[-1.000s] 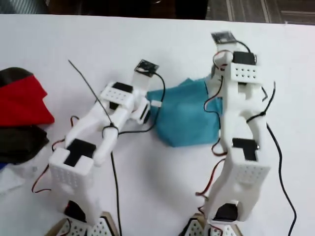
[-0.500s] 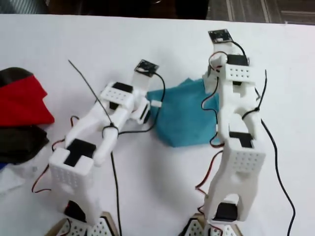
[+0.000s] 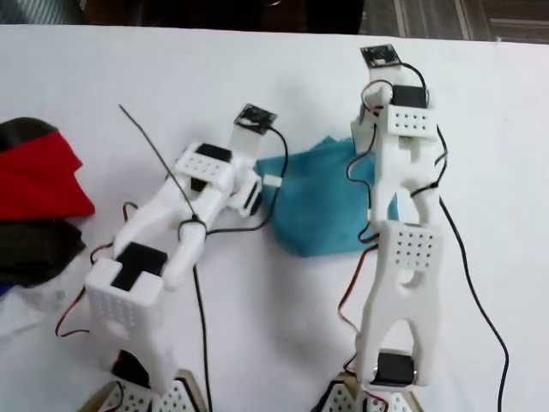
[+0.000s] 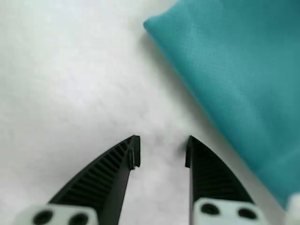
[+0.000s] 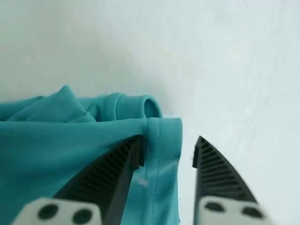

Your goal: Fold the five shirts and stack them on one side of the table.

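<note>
High view shows the teal shirt (image 3: 319, 210) lying crumpled on the white worktop (image 3: 257, 69), just toward 3 o'clock from the centre, between the two arms. The left arm comes up from 7 o'clock, and its head sits at the shirt's 9 o'clock edge. The right arm comes up from 5 o'clock and lies along the shirt's 3 o'clock side, with its head past the cloth toward 12 o'clock.

At the 9 o'clock edge of the worktop a red shirt (image 3: 43, 176) lies in a heap, with dark shirts (image 3: 30, 249) above and below it, well apart from the teal one.

Left wrist view has the left gripper (image 4: 161, 152) released, its jaws spread over bare worktop, with the shirt's folded edge just beside one finger and not touching it.

Right wrist view has the right gripper (image 5: 168, 152) released too. It straddles the shirt's hemmed edge, one finger over the teal cloth and the other over bare worktop. A rolled collar or cuff lies just beyond the fingertips.
</note>
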Controlling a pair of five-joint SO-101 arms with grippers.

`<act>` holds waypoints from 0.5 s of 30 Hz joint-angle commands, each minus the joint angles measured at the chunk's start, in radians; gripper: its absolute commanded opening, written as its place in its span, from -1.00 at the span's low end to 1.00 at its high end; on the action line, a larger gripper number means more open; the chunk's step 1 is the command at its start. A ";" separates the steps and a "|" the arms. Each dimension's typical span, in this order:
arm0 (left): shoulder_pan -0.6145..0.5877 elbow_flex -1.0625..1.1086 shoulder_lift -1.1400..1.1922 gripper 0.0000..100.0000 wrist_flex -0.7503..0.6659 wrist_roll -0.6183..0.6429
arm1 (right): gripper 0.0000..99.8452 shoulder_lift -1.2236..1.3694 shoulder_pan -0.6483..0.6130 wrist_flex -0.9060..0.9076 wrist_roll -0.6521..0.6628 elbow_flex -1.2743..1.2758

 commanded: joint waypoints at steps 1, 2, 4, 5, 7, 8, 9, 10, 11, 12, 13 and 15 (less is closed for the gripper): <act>0.005 -0.024 0.002 -0.65 -0.014 -0.006 | -0.99 0.025 0.012 0.056 0.009 -0.144; 0.005 -0.024 0.002 -0.65 -0.014 -0.006 | -0.94 0.036 0.012 0.070 0.009 -0.167; 0.005 -0.024 0.002 -0.65 -0.014 -0.006 | -0.97 0.053 0.012 0.087 0.009 -0.203; 0.005 -0.024 0.002 -0.65 -0.014 -0.006 | -0.96 0.056 0.012 0.091 0.009 -0.216; 0.005 -0.024 0.002 -0.65 -0.014 -0.006 | -0.96 0.056 0.012 0.093 0.009 -0.226; 0.005 -0.024 0.002 -0.65 -0.014 -0.006 | -0.96 0.053 0.012 0.093 0.009 -0.232; 0.005 -0.024 0.002 -0.65 -0.014 -0.006 | -0.96 0.051 0.012 0.094 0.009 -0.236; 0.005 -0.024 0.002 -0.65 -0.014 -0.006 | -0.96 0.045 0.010 0.104 0.009 -0.249; 0.005 -0.024 0.002 -0.65 -0.014 -0.006 | -0.96 0.039 0.008 0.116 0.009 -0.265; 0.005 -0.024 0.002 -0.65 -0.014 -0.006 | -0.96 0.031 0.005 0.124 0.009 -0.284; 0.005 -0.024 0.002 -0.65 -0.014 -0.006 | -0.96 0.022 0.005 0.127 0.009 -0.301; 0.005 -0.024 0.002 -0.65 -0.014 -0.006 | -0.96 0.004 0.004 0.127 0.009 -0.327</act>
